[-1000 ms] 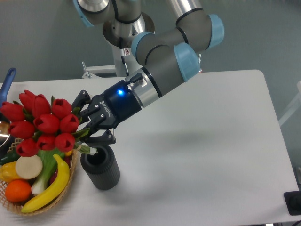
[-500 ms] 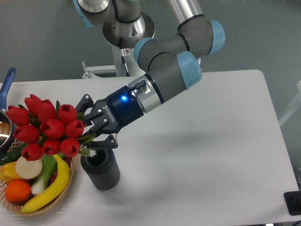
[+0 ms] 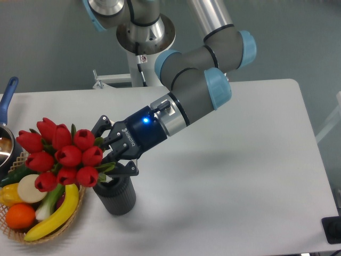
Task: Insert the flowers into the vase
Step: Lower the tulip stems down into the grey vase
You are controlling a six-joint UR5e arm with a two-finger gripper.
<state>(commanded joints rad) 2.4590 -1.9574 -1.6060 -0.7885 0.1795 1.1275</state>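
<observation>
Tulips, that is what the gripper [image 3: 109,160] has, its dark fingers clamped on the short green stems just where they meet the blooms. The flowers [image 3: 65,157] hang in the left-centre of the frame, the red heads leaning out to the left over the wicker basket [image 3: 16,232] of toy fruit, while the stem ends point down and right toward the vase [image 3: 114,194]. That vase stands on the white table [image 3: 240,160] at lower left of centre, touching or just beside the basket's edge; its mouth is mostly hidden by the gripper, so I cannot tell whether the stems are already inside.

To my eye the step is the lowering itself. The bunch looks tilted, so it wants tipping more upright, stems centred over the mouth, then a slow descent before letting go. The heads spread wider than the vase, so only the stems can enter; a careless push could knock the small cylinder over.

The buds are plump, glossy red, about nine, tightly clustered with green leaves beneath.
</observation>
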